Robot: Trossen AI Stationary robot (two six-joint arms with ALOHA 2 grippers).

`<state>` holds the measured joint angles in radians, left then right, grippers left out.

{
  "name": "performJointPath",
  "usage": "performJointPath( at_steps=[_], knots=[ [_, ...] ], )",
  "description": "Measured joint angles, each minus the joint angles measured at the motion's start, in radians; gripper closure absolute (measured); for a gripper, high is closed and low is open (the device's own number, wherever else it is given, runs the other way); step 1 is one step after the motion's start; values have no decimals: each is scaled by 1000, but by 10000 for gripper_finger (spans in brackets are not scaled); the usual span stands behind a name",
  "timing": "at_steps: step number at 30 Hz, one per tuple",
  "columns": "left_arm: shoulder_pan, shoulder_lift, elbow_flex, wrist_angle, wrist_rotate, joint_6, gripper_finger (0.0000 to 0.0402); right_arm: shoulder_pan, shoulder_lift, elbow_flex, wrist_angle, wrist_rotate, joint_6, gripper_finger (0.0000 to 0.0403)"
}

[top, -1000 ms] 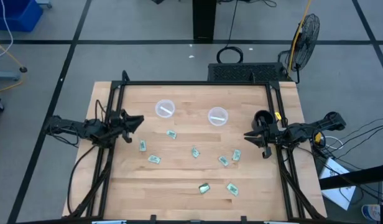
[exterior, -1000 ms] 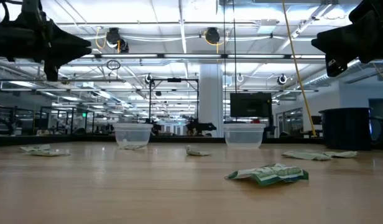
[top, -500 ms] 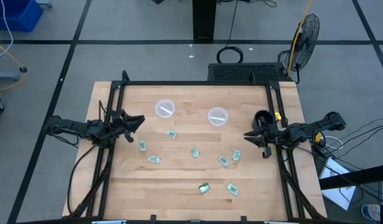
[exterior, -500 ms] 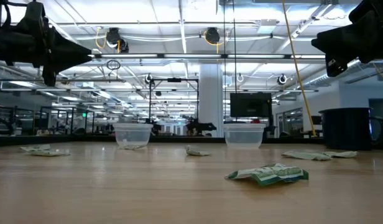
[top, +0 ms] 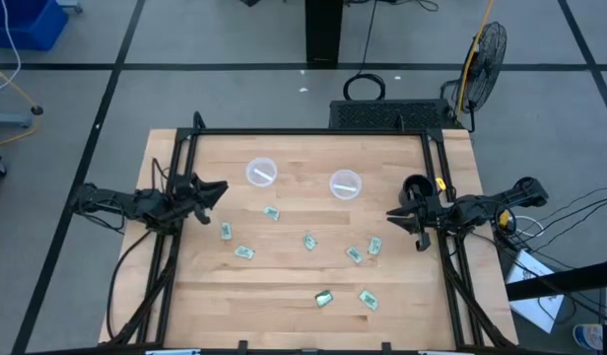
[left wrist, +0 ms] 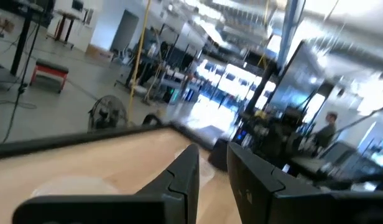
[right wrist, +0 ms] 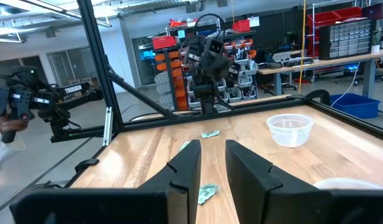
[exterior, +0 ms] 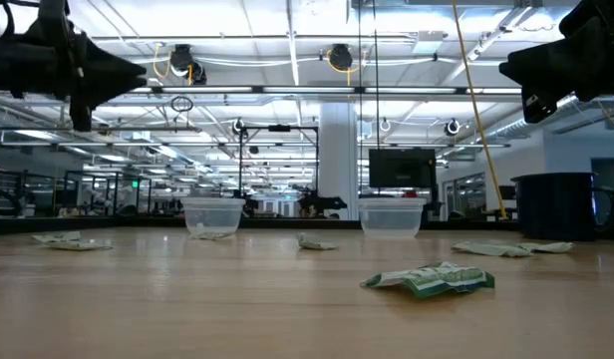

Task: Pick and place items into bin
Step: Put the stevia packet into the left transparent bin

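Note:
Several small pale green and white packets lie flat on the wooden table [top: 303,276], among them one at the middle [top: 309,241], one toward the left [top: 226,231] and one near the front [top: 323,297], which also shows in the low view [exterior: 432,279]. Two clear cups [top: 261,173] [top: 345,183] stand behind them, each with something white inside. My left gripper [top: 213,190] hovers above the table's left side, narrowly open and empty. My right gripper [top: 392,218] hovers above the right side, narrowly open and empty.
A black cup-like cylinder [top: 415,187] stands at the table's right edge beside my right arm. A black frame [top: 303,133] runs around the table's far and side edges. Bare wood lies between the packets and along the near edge.
My left gripper has dipped a little and come back up to about where it was. The packets and cups have not moved.

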<state>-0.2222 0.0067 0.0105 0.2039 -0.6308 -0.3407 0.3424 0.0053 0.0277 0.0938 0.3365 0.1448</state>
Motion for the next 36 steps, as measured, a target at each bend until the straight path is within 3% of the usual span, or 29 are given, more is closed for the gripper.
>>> performJointPath(
  at_steps=[5, 14, 21, 26, 33, 36],
  knots=[
    [0, 0, 64, 62, 0, 82, 314, 0, 0, 0, 0, 1, 0, 332],
    [0, 91, 348, -135, -2, 158, 314, -2, 0, 0, 29, 4, -98, 332],
    [0, 369, 536, -260, -1, 159, 314, -2, 0, 0, 72, 16, -106, 332],
    [0, 602, 564, -281, 2, 139, 314, -2, 0, 0, 83, 33, -153, 332],
    [0, 923, 563, -290, 10, -57, 314, -2, 13, 0, -4, 29, -90, 332],
    [0, 1011, 563, -323, 86, -186, 314, -2, 24, 0, -14, 28, -61, 332]
  ],
)
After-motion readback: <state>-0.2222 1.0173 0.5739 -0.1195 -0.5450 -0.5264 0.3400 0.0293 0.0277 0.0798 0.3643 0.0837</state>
